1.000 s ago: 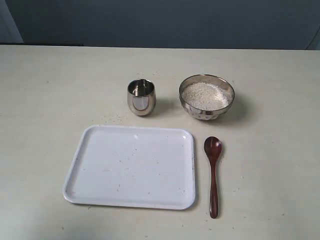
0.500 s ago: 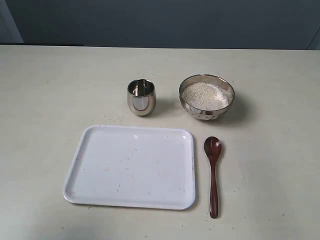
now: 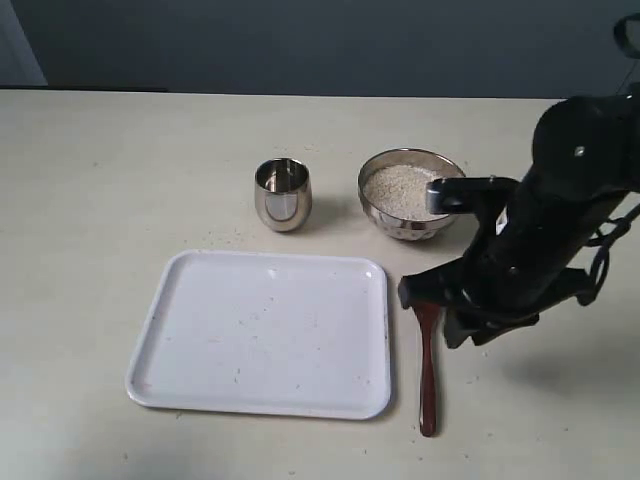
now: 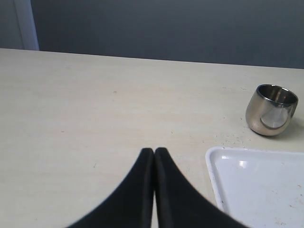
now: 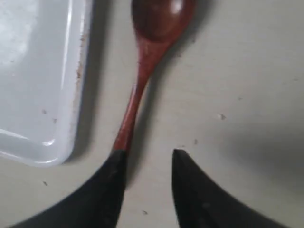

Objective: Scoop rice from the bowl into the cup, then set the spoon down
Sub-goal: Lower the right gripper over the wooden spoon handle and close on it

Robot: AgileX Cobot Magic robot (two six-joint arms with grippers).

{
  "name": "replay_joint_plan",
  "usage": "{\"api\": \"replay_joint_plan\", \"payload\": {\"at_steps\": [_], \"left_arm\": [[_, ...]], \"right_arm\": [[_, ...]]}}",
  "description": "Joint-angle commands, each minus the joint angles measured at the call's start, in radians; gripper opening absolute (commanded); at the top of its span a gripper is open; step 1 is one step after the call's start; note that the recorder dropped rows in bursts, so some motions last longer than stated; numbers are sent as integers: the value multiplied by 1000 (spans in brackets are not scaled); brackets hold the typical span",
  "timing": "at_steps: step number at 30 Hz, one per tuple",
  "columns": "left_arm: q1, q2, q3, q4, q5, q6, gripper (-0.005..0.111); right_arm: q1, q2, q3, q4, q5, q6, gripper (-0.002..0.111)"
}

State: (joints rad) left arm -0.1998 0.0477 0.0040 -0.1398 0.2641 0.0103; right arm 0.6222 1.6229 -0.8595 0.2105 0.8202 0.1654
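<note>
Right wrist view alone: fingers [image 5: 107, 192] parted over spoon [image 5: 160, 16].

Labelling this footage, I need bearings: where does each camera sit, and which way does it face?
Exterior: raised, looking down across the table at cup, bowl, tray, spoon; right arm shows.
Left wrist: low over the table, facing across it to a dark wall; shut left gripper shows.
Right wrist: close above the table, looking down on the spoon; open right gripper shows.
Shared: left wrist and exterior both show cup and tray; right wrist and exterior, spoon and tray.
</note>
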Motion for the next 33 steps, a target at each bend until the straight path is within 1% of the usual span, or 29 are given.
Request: {"api": "replay_joint_plan", "payload": {"at_steps": [1,3,8,13,20,33], "left_arm": [[-5,-1,-4,1,-11,-1,1],[-5,-1,-4,1,-11,-1,1],[-5,-1,-4,1,-11,-1,1],[-5,-1,-4,1,-11,-1,1],[-5,-1,-4,1,-11,-1,1],[-5,-1,-4,1,-11,-1,1]], "right_arm": [[42,39,2,84,-61,-7,56],[59,49,2,96,-81,-3,56],[78,70,2,84,-92,47,51],[78,87,8,85,-94,59,51],[78,110,84,99,-144,83,51],[78,119,86,117,-152,100,51]]}}
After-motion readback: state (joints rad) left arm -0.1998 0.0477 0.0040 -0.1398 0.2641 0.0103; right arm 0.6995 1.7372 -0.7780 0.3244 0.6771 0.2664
